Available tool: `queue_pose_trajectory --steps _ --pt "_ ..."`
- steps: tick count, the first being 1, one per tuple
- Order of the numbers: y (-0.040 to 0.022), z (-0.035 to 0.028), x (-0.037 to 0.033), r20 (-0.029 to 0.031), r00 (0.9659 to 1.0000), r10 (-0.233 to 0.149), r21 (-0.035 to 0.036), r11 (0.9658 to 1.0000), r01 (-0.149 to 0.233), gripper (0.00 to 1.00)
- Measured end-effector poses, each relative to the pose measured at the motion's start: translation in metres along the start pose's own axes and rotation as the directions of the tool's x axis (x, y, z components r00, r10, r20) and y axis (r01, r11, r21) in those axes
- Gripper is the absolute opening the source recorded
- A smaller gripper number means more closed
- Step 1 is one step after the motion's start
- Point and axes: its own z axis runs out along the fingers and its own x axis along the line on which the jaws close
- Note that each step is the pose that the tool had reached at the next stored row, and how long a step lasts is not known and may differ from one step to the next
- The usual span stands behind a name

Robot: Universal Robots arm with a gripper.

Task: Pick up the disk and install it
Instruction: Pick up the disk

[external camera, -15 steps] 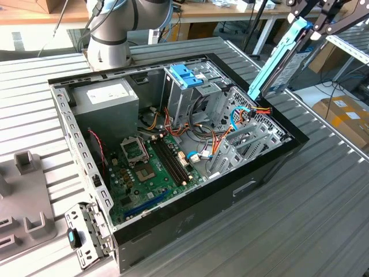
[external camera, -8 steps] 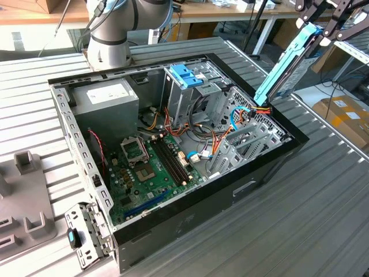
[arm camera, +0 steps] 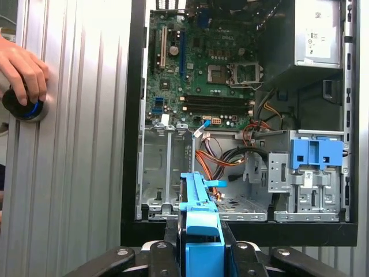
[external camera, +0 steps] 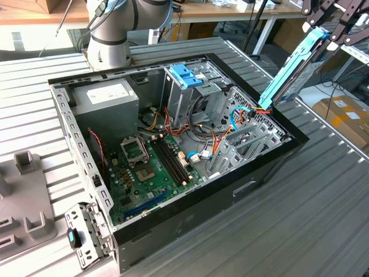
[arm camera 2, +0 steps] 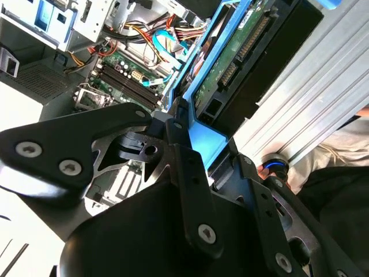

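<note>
Open PC case [external camera: 230, 193] lies flat on the ribbed table [external camera: 323, 231]. The drive bays [arm camera: 167, 173] along its edge on the exterior view's right look empty. The disk [external camera: 291, 72] hangs in the air above that edge, nearly upright, low end close over the bay wall; can't tell if it touches. Gripper [arm camera: 202, 257] is clamped on the disk's upper end, fingers pinching the blue rails [arm camera: 199, 202]. Risks, my read: if the disk doesn't line up with the bay, a rail can catch the sheet-metal lip and the disk twists in the pinch or slips out. The grip is at one end only, so any side load levers it. Orange cables [arm camera: 219, 158] sit near the bays and can get trapped under the disk or block its connector. A person's hand [arm camera: 23, 69] rests on a button [arm camera: 26, 109] on the table, well apart from the case.
</note>
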Motion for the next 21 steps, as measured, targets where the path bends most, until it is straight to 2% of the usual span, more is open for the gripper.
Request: queue_pose_trajectory --steps 6,12,14,18,20,21 --pt "-0.0012 -0.001 0.0152 0.0 1.0 0.0 0.0 1.0 0.0 0.37" --pt "-0.0024 -0.0017 0.0248 -0.0001 1.0 0.0 0.0 1.0 0.0 0.37" --pt "-0.0036 -0.0018 0.0273 -0.0001 1.0 0.0 0.0 1.0 0.0 0.37" --pt "-0.0097 -0.0021 0.0279 0.0 1.0 0.001 0.0001 1.0 -0.001 0.37" --pt "-0.0106 -0.0019 0.028 0.0026 0.9987 0.051 0.0034 0.9987 -0.051 0.37" --pt "-0.0106 -0.0017 0.028 0.0042 0.9966 0.082 0.0054 0.9966 -0.082 0.37"
